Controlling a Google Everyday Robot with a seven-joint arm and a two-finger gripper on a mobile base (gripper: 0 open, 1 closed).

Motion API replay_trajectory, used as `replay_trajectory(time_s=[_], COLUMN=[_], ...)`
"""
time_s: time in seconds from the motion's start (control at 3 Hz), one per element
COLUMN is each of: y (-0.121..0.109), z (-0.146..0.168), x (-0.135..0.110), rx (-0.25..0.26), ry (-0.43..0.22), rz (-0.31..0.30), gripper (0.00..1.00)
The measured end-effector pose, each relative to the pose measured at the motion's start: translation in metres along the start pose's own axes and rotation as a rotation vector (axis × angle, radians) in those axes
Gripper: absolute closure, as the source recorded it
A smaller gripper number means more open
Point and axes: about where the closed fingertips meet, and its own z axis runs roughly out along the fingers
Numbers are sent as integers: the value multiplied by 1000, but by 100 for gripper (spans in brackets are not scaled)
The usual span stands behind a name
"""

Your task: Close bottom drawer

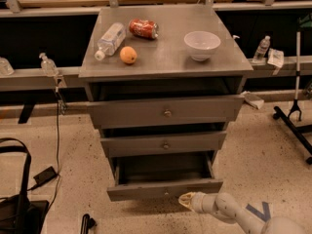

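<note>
The bottom drawer of the grey metal cabinet stands pulled out, its dark inside showing. Its narrow front has a small round knob at the centre. My gripper is low at the front right, just below and right of that knob, close to the drawer front's lower edge. My white arm reaches in from the lower right corner. The middle drawer and the top drawer above it also stick out a little.
On the cabinet top lie a plastic bottle, a red can, an orange and a white bowl. A black bag and a cable lie on the floor at left. A black stand is at right.
</note>
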Motion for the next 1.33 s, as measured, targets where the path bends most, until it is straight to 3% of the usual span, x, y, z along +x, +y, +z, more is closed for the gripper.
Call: replay_trajectory(time_s=[0.33,0.67,1.0,1.33], y=[-9,-33,-36,-73], z=[24,46,45,38], x=[0,-3,-3,-7], rx=[-4,24,32,110], ry=[-23,-45,-46,-53], rz=[16,21,18,-5], gripper=[100,100,100,100])
